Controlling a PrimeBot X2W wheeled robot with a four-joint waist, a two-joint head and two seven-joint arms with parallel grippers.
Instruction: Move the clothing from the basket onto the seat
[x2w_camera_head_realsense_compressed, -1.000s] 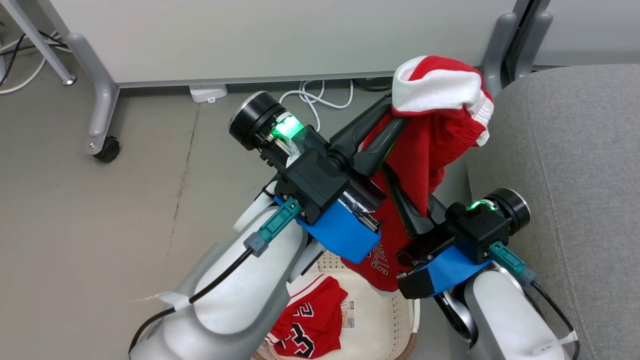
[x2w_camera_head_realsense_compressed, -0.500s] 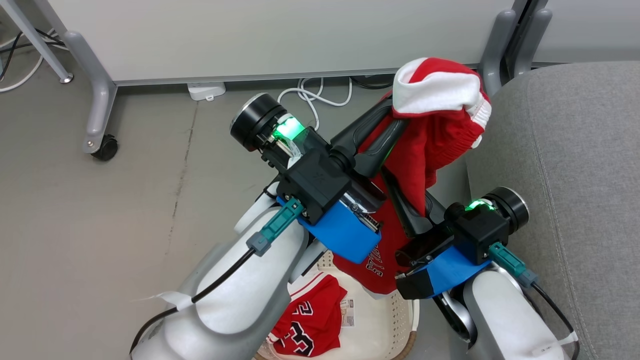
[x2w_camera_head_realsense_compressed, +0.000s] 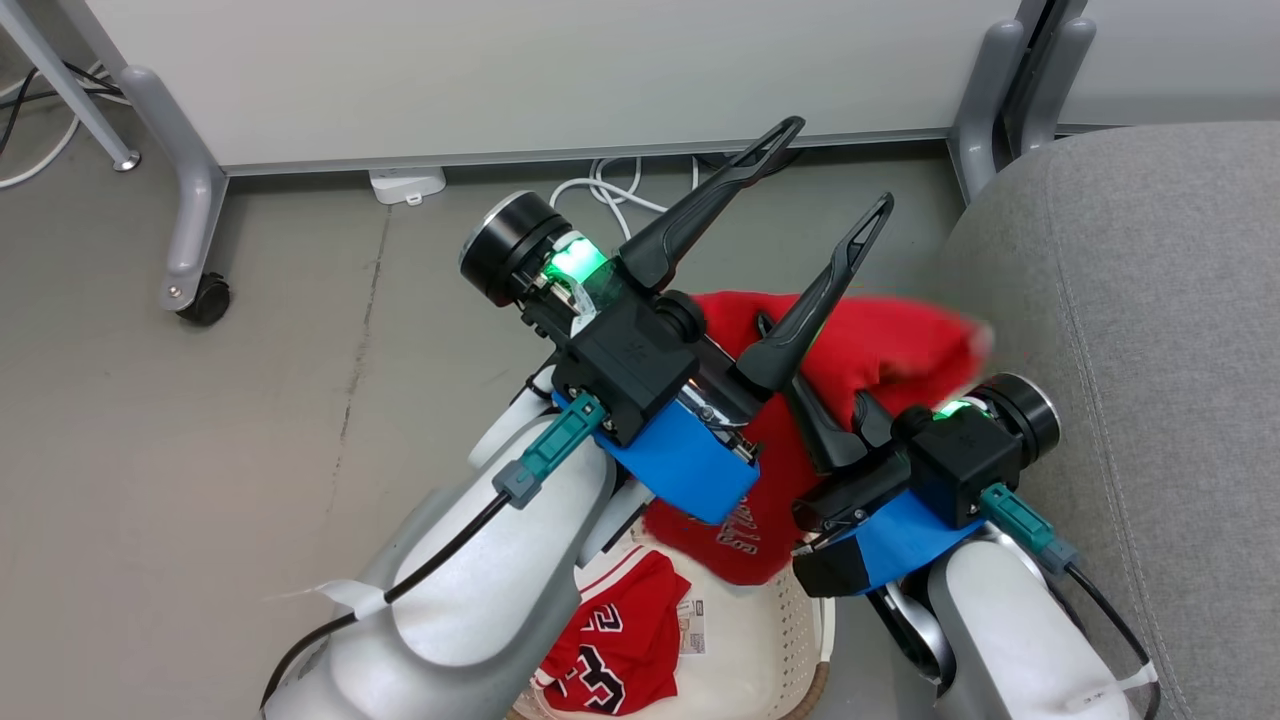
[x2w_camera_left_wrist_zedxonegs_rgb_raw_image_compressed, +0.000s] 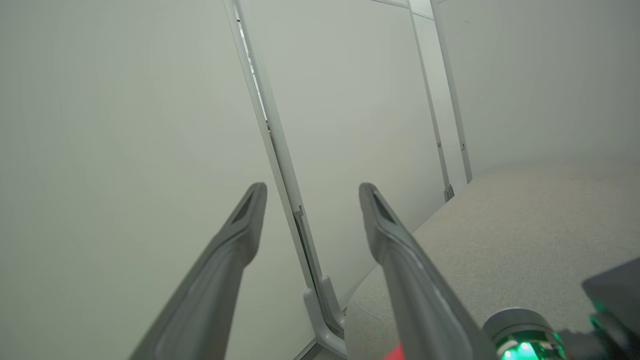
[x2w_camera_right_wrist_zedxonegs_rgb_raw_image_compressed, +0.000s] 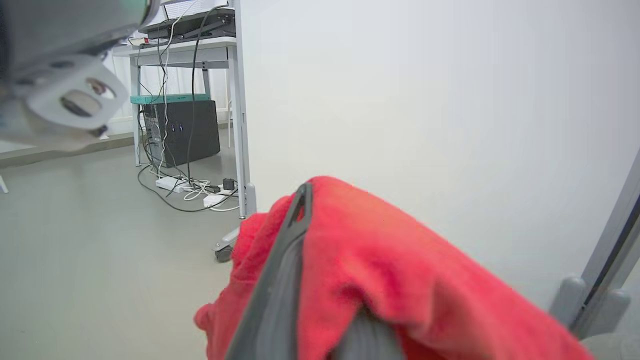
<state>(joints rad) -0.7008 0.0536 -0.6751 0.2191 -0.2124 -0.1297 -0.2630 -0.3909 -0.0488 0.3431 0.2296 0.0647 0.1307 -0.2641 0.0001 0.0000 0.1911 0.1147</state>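
Observation:
A red garment of the clothing (x2w_camera_head_realsense_compressed: 870, 345) hangs slumped and motion-blurred over my right gripper (x2w_camera_head_realsense_compressed: 768, 328), which is shut on it just left of the seat (x2w_camera_head_realsense_compressed: 1150, 300). In the right wrist view the red cloth (x2w_camera_right_wrist_zedxonegs_rgb_raw_image_compressed: 400, 270) drapes over that right gripper (x2w_camera_right_wrist_zedxonegs_rgb_raw_image_compressed: 305, 210) and hides one finger. My left gripper (x2w_camera_head_realsense_compressed: 838, 165) stands open above the garment, nothing between its fingers; in its own view the left gripper (x2w_camera_left_wrist_zedxonegs_rgb_raw_image_compressed: 312, 192) faces a pale wall, with the grey seat (x2w_camera_left_wrist_zedxonegs_rgb_raw_image_compressed: 525, 225) lower right. Another red garment with a number (x2w_camera_head_realsense_compressed: 610, 650) lies in the cream basket (x2w_camera_head_realsense_compressed: 800, 620) below my arms.
A partition wall runs across the back, with grey feet and a caster (x2w_camera_head_realsense_compressed: 205, 295). White cables and a power strip (x2w_camera_head_realsense_compressed: 405, 182) lie at its base. A desk with a dark computer case (x2w_camera_right_wrist_zedxonegs_rgb_raw_image_compressed: 180, 125) stands further off. Bare grey floor lies to the left.
My left gripper has opened and let go of the garment's top. That part has dropped and now drapes over the right gripper, which stays shut.

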